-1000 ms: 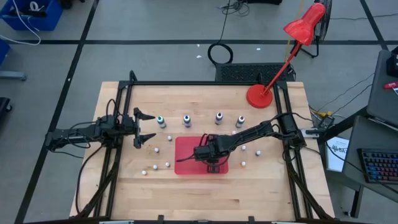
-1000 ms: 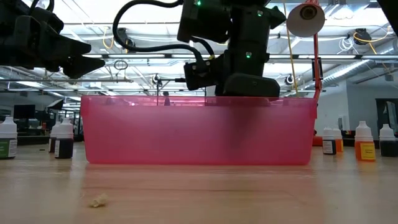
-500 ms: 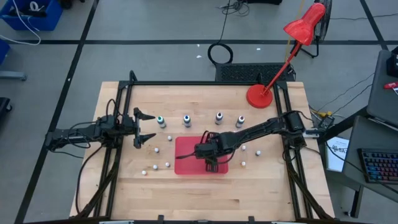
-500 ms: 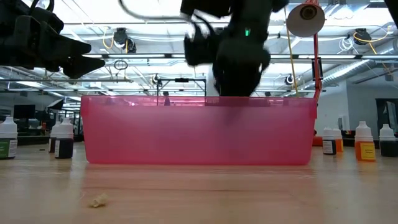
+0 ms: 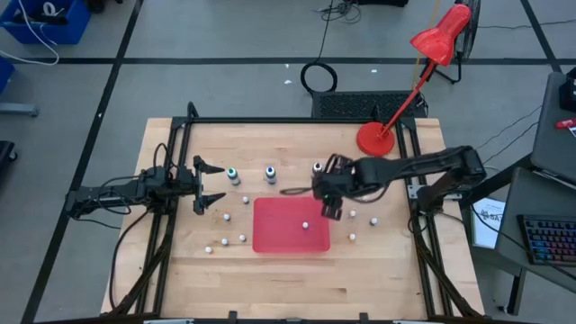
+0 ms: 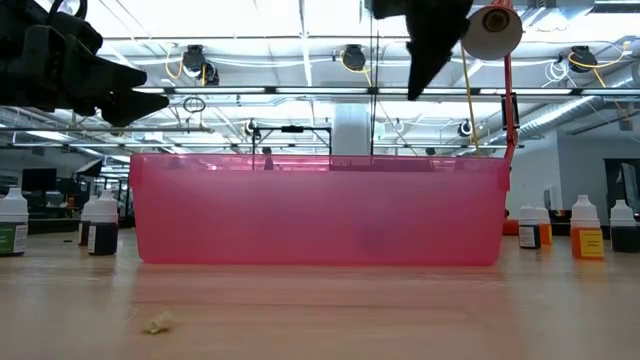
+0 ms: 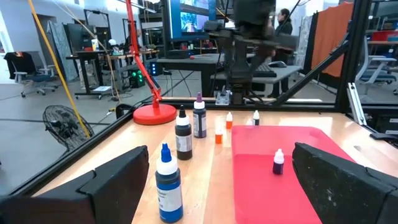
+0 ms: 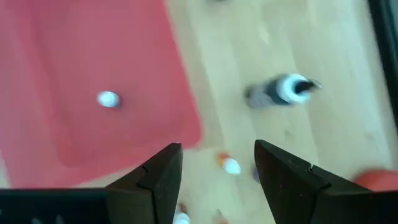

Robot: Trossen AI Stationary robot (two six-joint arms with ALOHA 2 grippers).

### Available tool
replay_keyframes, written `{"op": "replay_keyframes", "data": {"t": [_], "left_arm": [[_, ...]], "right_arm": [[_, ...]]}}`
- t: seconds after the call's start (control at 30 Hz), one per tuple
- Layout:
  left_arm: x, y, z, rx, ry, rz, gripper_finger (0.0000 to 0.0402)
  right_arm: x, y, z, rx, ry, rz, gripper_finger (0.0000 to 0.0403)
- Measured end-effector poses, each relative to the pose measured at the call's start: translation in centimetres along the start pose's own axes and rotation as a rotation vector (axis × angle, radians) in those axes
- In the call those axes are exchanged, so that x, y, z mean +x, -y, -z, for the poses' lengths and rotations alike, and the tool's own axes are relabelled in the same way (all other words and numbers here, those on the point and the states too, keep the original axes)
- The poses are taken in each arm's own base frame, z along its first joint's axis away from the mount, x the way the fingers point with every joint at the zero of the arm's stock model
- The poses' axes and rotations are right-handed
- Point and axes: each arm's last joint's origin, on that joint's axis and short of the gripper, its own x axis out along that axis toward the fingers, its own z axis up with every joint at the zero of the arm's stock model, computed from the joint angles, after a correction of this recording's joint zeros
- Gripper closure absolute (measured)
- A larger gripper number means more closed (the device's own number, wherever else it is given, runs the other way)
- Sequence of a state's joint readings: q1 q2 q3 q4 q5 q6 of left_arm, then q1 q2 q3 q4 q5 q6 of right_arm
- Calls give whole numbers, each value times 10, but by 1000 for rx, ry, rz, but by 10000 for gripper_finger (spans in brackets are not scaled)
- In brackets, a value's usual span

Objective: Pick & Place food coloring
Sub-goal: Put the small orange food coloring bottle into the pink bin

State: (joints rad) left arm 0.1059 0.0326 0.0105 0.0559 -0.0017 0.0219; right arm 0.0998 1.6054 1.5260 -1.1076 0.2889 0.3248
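A red tray [image 5: 270, 238] lies mid-table. One tiny white-capped bottle [image 5: 305, 225] stands on its floor, also seen in the left wrist view [image 7: 278, 162] and the right wrist view [image 8: 108, 98]. Food coloring bottles stand upright in a row behind the tray: green top [image 5: 232, 174], blue top [image 5: 270, 173], grey top [image 5: 317, 167]. My right arm covers the spot to their right. My right gripper [image 5: 331, 209] hangs open above the tray's far right corner, empty, pointing down [image 8: 217, 180]. My left gripper [image 5: 211, 185] waits open at the left, level.
Several tiny bottles stand loose on the wood left [image 5: 225, 216] and right [image 5: 352, 214] of the tray. A red desk lamp's base [image 5: 373, 139] sits at the far right. Black frame rails [image 5: 171, 180] run along both sides. The tray's pink wall [image 6: 320, 210] fills the low view.
My right gripper was low inside the tray. It has let go of the tiny bottle, risen clear of the tray and swung toward the table's far right, tipping steeper. The bottle stays standing on the tray floor.
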Motion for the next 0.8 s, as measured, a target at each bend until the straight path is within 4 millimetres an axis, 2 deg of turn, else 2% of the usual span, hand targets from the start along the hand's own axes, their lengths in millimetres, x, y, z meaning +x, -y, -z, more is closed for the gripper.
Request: {"op": "replay_keyframes", "data": {"t": [0.1, 0.33, 0.47, 0.63, 0.8], "left_arm": [[0, 0, 0, 0, 0, 0, 9], [0, 0, 0, 0, 0, 0, 9], [0, 0, 0, 0, 0, 0, 9], [0, 0, 0, 0, 0, 0, 9], [0, 0, 0, 0, 0, 0, 9]], "right_arm": [[12, 12, 9, -21, -13, 23, 199], [75, 33, 43, -11, -119, 67, 188], [102, 39, 58, 12, -107, 52, 191], [118, 39, 67, 27, -71, -13, 191], [123, 39, 73, 8, -74, -5, 192]]}}
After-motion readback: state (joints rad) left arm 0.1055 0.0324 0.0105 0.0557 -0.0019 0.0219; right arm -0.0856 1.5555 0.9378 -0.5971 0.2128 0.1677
